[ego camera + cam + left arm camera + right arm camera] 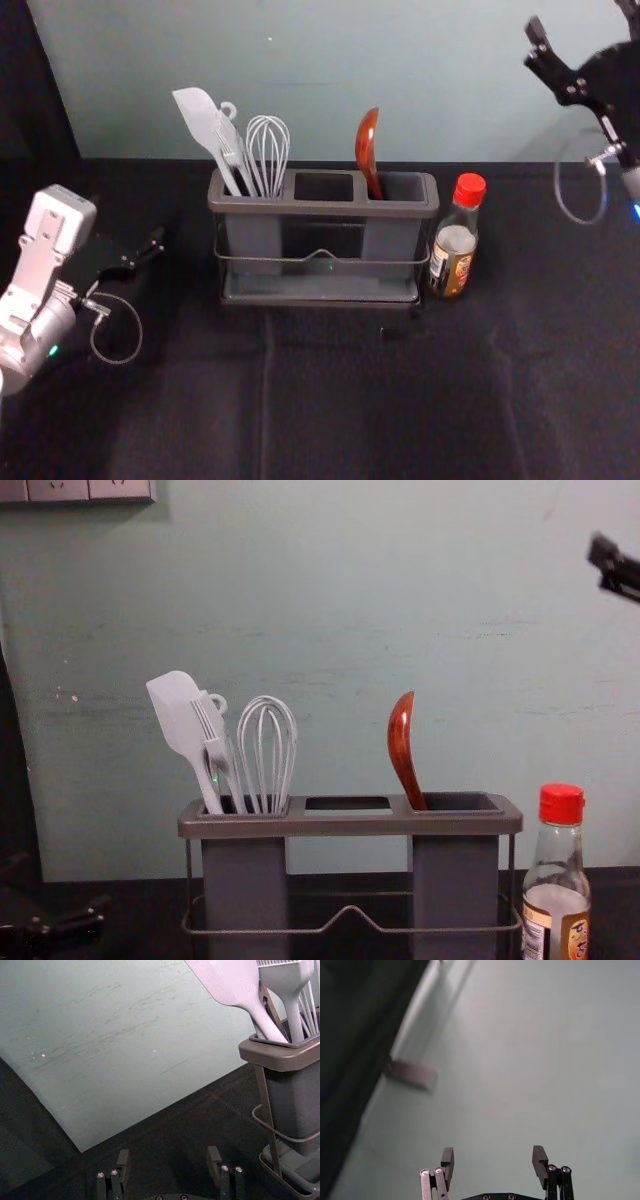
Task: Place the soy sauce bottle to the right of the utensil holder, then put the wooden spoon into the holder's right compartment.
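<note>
Wooden spoon in holder's right compartment, glass bottle just right; left hand left, right hand right of holder; wrist views: both jaws apart.

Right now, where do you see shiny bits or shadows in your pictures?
Chest view: a bright shine on the wooden spoon, a shadow on the wall under the sockets; right wrist view: a long, soft shadow streak on the wall beyond the right gripper; left wrist view: little glints on the left gripper's screws; head view: the black cloth looks very dark.
</note>
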Available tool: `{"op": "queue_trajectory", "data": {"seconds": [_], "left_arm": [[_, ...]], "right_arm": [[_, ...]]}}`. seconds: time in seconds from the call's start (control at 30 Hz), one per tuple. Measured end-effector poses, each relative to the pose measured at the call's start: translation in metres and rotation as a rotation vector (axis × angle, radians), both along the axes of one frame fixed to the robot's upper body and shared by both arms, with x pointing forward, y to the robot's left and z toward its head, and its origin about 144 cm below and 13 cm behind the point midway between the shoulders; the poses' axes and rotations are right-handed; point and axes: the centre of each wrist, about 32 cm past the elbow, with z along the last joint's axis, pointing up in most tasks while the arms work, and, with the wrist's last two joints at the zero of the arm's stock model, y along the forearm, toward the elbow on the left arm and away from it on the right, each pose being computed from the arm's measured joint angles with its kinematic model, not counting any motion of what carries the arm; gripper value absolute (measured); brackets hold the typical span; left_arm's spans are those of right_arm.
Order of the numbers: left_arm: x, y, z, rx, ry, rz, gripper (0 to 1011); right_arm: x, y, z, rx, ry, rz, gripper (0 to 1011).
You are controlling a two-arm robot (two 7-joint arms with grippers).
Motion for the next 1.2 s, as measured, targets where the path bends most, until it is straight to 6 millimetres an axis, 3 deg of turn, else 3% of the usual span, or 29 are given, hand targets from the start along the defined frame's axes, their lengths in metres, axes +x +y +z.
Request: {"op": "queue_trajectory", "data": {"seconds": [0.43,0.93,1.2], "left_arm": [[0.0,0.0,0.0,0.0,0.0,0.0,1000],[0.0,0.0,0.0,0.0,0.0,0.0,1000],[0.0,0.0,0.0,0.0,0.0,0.0,1000]], "right_arm": [[-0.018,-0.016,-0.032,-0.06,0.28,-0.193,1002],[-0.054,0.005,-0.081,-0.082,0.439,-0.232,1002],[-0.061,0.008,-0.097,-0.073,0.476,-0.232,1002]]}}
